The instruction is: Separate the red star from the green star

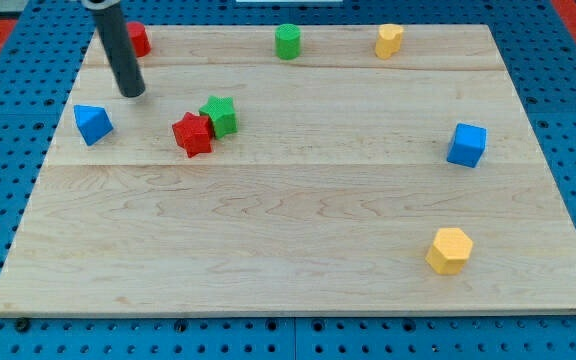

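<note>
The red star (193,134) lies on the wooden board at the view's upper left. The green star (220,115) touches it on its upper right side. My tip (133,94) rests on the board to the upper left of the red star, about a block's width away from it. It touches no block. The rod rises from the tip toward the view's top left.
A blue block (93,124) lies left of my tip. A red block (137,39) sits behind the rod at the top left. A green cylinder (287,41) and a yellow block (389,40) sit at the top edge. A blue cube (466,145) and a yellow hexagonal block (449,250) lie at the right.
</note>
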